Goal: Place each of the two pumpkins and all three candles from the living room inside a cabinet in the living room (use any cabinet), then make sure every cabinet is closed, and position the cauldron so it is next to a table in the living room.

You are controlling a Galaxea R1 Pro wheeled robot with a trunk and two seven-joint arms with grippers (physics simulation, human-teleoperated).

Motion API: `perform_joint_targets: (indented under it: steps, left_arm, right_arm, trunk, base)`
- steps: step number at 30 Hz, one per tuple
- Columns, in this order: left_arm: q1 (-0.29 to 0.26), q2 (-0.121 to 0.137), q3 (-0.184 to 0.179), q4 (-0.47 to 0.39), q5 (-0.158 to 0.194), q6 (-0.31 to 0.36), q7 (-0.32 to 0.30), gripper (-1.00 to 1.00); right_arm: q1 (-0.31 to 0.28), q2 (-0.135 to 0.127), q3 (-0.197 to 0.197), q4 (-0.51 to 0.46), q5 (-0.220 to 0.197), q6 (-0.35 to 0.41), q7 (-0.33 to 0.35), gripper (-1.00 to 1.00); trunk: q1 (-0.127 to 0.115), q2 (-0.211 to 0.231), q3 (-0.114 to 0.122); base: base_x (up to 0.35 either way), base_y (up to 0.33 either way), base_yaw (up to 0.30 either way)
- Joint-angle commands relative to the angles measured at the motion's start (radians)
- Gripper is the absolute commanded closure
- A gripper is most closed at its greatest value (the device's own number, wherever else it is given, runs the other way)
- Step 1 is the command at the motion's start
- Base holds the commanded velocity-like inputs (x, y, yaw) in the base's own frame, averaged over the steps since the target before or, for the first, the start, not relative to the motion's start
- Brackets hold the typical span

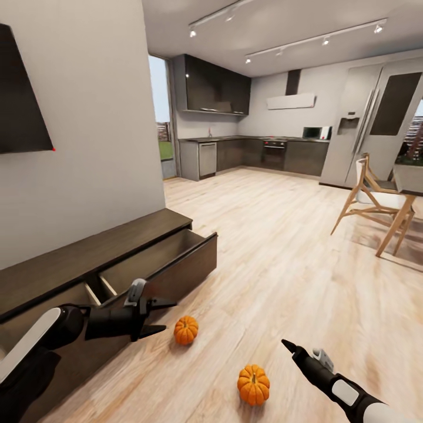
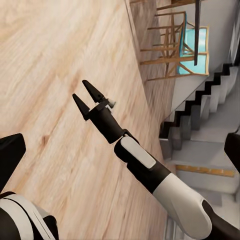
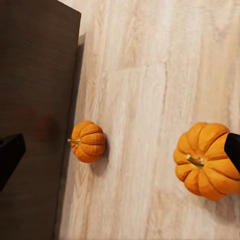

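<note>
Two pumpkins sit on the wooden floor (image 1: 282, 276) here; the first pumpkin (image 1: 185, 330) lies just beside the front of the cabinet (image 1: 88, 258), the second pumpkin (image 1: 253, 385) a little further out on the bare boards, the two near each other but apart; both upright, stems up. The cabinet runs low and dark along the white wall (image 1: 88, 117), and its far drawer (image 1: 170, 258) stands pulled out, lighter wood showing inside. The left gripper (image 1: 164, 317) hangs in front of the cabinet near the first pumpkin, its fingers spread and holding nothing; the right gripper (image 2: 89, 99) hovers over the floor beside the second pumpkin, fingers parted in a narrow V, nothing between them. From the right wrist, the second pumpkin (image 3: 207, 160) looms close and the first pumpkin (image 3: 88, 141) sits against the dark cabinet edge. Beyond, a wooden chair (image 1: 376, 202) and a dark grey kitchen (image 1: 252, 153) at the back.
</note>
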Motion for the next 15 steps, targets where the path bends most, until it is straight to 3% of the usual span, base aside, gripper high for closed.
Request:
perform_joint_targets:
  steps: [1,15]
  left_arm:
    - [-0.001,0.0,-0.001,0.0,0.01,-0.001,0.01,-1.0]
    - [-0.001,0.0,0.001,-0.001,0.011,0.0,0.005,-1.0]
  right_arm:
    - [0.0,0.0,-0.005,0.0,-0.005,0.009,0.003,-1.0]
    - [0.0,0.0,-0.005,0.0,-0.005,0.009,0.003,-1.0]
  trunk:
    - [0.0,0.0,-0.001]
    - [0.0,0.0,0.0]
  base:
    - [0.071,0.001,0.086]
    - [0.009,0.0,0.056]
